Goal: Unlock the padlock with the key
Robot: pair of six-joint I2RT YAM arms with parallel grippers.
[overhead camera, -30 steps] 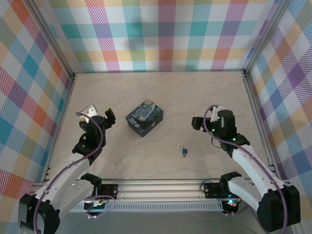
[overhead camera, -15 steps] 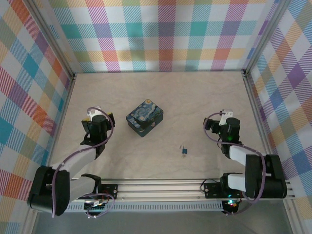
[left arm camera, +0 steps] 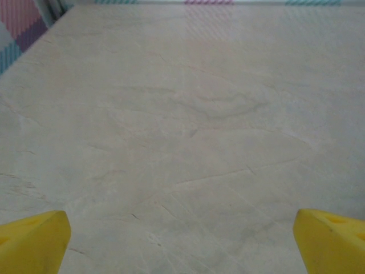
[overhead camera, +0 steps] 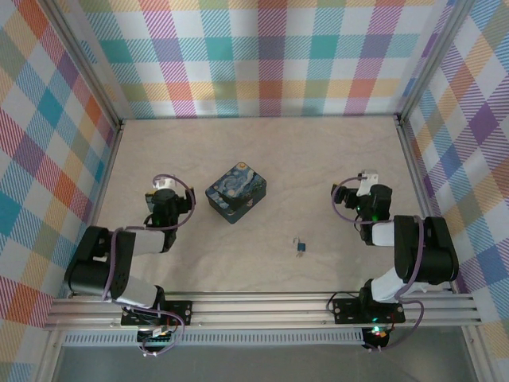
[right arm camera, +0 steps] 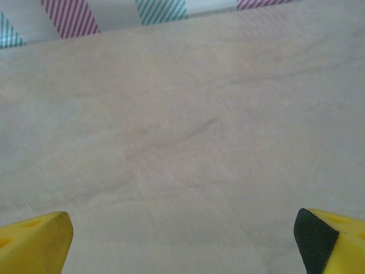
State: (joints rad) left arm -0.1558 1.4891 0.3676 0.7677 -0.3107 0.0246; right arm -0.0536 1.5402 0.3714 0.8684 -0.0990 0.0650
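The padlock (overhead camera: 301, 248) is lying on the surface (overhead camera: 318, 159) toward its near edge, slightly right of middle and well apart from both arms. The left gripper (left arm camera: 182, 242) and right gripper (right arm camera: 182, 242) are hovering low over bare surface, fingers spread wide and holding nothing.

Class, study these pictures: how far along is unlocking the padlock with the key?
Nothing looks done. The tiny blue padlock with its silvery shackle lies on the beige table, apart from both arms. Nothing is in hand: the left gripper and right gripper are open and empty. Left: grasping the key, too small to make out here, steadying the padlock and turning it.
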